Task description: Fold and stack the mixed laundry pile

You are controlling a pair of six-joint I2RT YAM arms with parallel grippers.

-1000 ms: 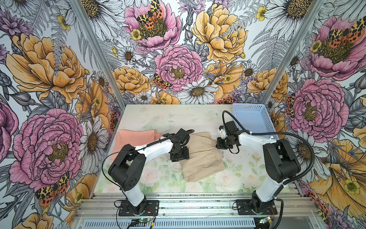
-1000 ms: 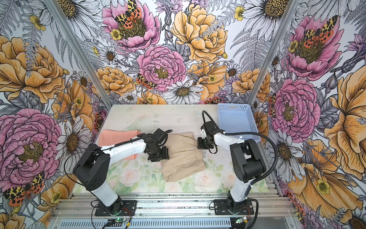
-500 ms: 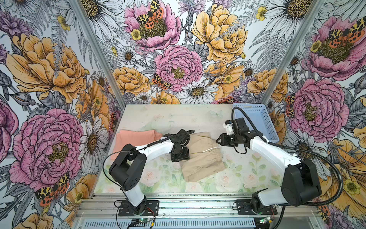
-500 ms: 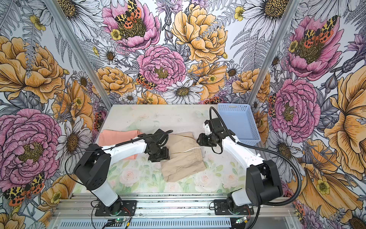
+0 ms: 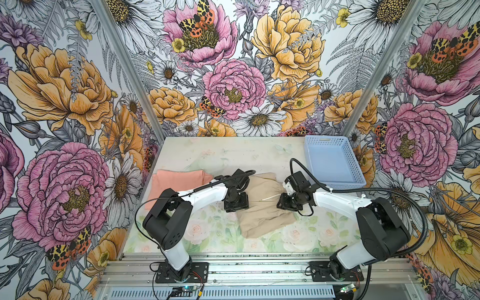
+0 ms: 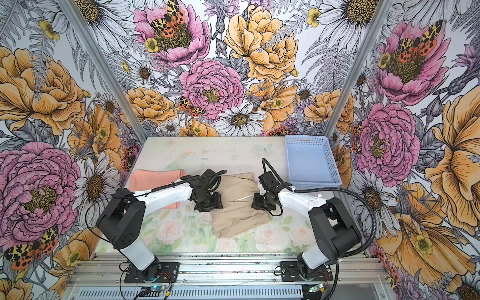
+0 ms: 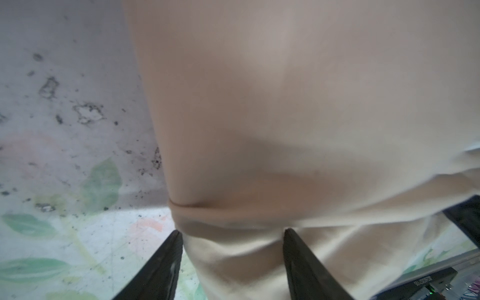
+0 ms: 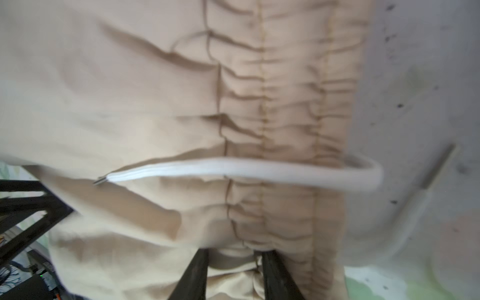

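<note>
The beige shorts (image 5: 262, 210) (image 6: 237, 213) lie folded mid-table, white drawstring (image 8: 233, 168) across the gathered waistband. The peach-pink T-shirt (image 5: 176, 179) (image 6: 153, 179) lies folded at the left, partly under my left arm. My left gripper (image 5: 236, 204) (image 6: 209, 204) (image 7: 232, 233) rests at the shorts' left edge, jaws apart, cloth lying between the fingers (image 7: 166, 259). At the shorts' right edge my right gripper (image 5: 285, 204) (image 6: 261, 202) (image 8: 235, 253) has its jaws apart around a bunch of waistband cloth.
A light blue perforated basket (image 5: 324, 140) (image 6: 306, 141) stands empty at the back right, just behind my right arm. Floral walls close in the table on three sides. A metal rail runs along the front edge.
My right gripper opened, drew back from the shorts' right edge, then returned to that edge nearer the front. The left arm has not moved.
</note>
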